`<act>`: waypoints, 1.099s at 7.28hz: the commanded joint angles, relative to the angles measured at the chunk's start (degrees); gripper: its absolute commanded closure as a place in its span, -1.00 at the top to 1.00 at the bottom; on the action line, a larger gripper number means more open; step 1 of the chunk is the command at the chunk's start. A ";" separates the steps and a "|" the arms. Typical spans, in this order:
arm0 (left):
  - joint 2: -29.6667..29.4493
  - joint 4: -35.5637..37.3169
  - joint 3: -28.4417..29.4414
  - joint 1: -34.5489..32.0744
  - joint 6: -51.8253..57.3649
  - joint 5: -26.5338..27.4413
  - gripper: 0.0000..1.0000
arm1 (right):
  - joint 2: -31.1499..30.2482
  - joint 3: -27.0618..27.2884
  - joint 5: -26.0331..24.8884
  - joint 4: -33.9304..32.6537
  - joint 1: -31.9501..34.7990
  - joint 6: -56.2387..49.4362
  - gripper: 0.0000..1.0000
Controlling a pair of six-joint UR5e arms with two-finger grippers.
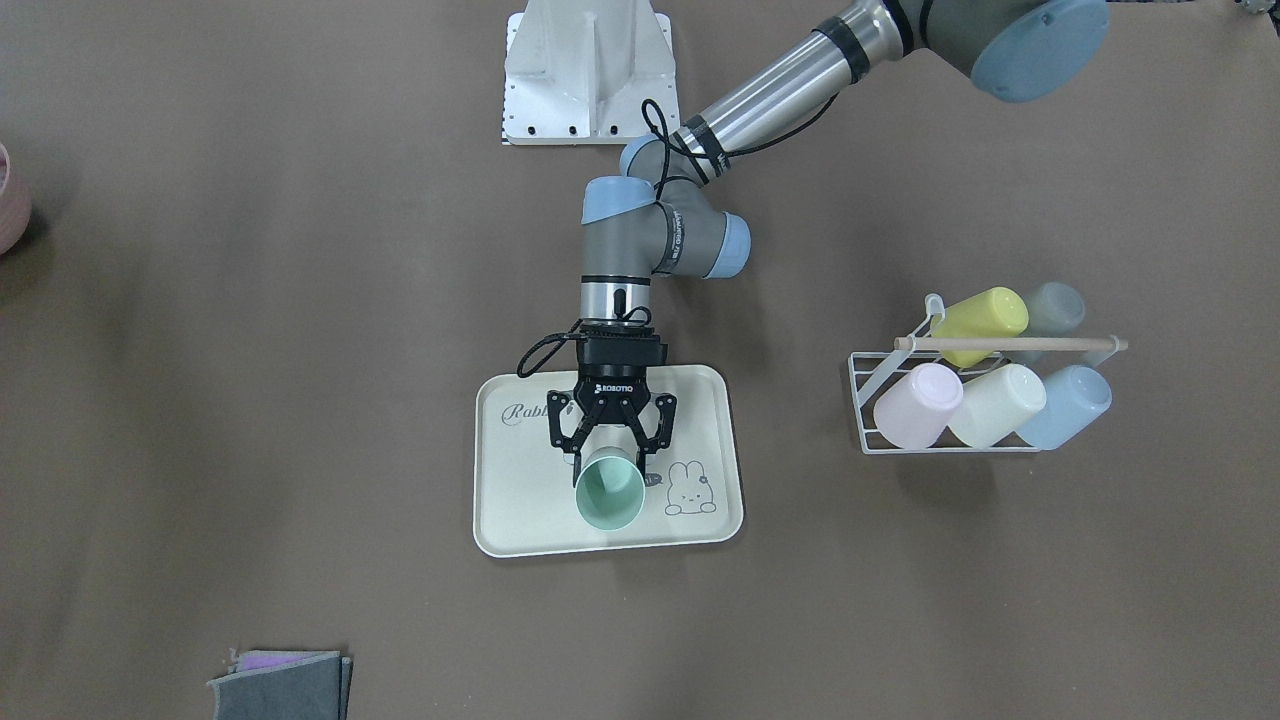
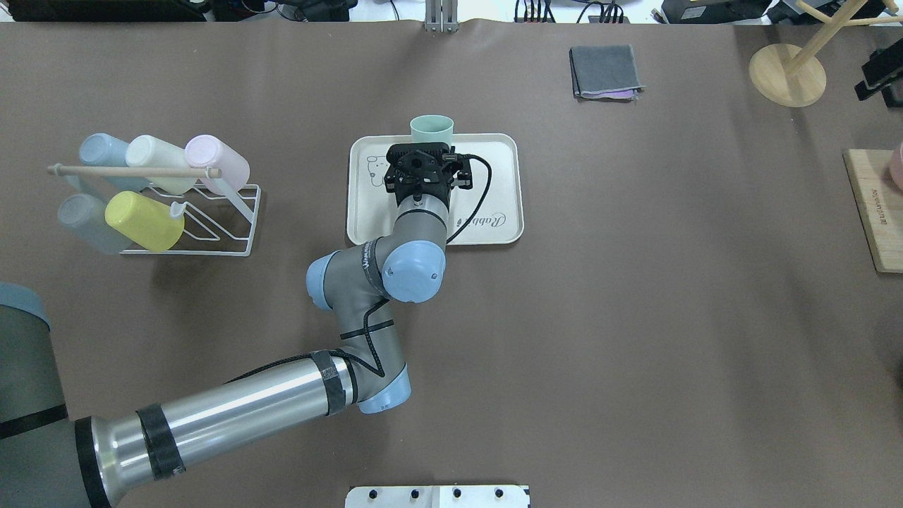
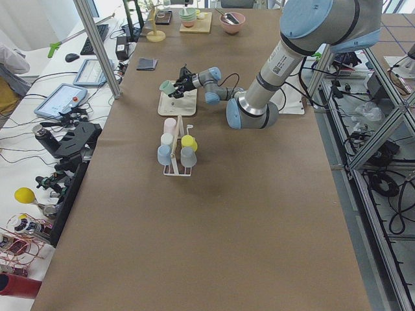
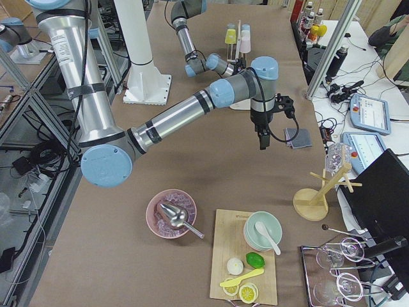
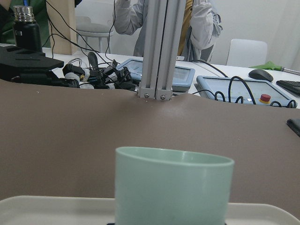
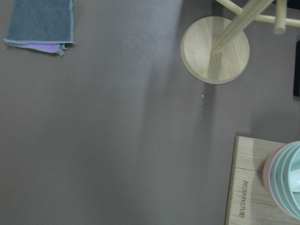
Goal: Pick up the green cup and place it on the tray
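The mint green cup is held tilted, mouth toward the front camera, over the front part of the cream tray with the "Rabbit" script and bunny drawing. My left gripper reaches in slanting downward over the tray, its two fingers against the cup's sides, shut on it. The cup is lifted clear of the tray. In the left wrist view the cup fills the foreground with the tray rim below. My right gripper shows only in the exterior right view, hanging above the table; it is open.
A white wire rack holds several pastel cups on my left. A folded grey cloth, a wooden stand and a wooden board with bowls lie far right.
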 commanded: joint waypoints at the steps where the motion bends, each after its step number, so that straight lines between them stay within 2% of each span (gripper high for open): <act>1: -0.09 -0.40 0.74 0.05 -0.06 0.20 -0.64 | -3.65 -0.28 1.26 -0.11 4.90 -2.14 1.00; 3: 0.00 -0.49 0.92 0.93 -0.24 0.20 -0.60 | -5.50 -1.07 1.09 -0.47 6.32 -5.22 1.00; 5: 0.08 -0.49 0.74 1.19 -1.20 0.20 -0.31 | -9.61 -3.60 0.91 0.14 6.86 -8.98 1.00; 6: 0.08 -0.58 0.57 1.28 -2.34 0.29 0.00 | -9.38 -5.62 1.00 0.15 7.30 -10.31 1.00; 7: 0.17 -0.58 0.65 1.54 -2.35 0.98 0.01 | -9.29 -6.60 1.09 0.15 7.30 -10.41 1.00; 8: 0.35 -0.58 0.31 1.55 -2.35 1.08 0.15 | -9.02 -7.57 1.09 0.32 7.30 -10.50 1.00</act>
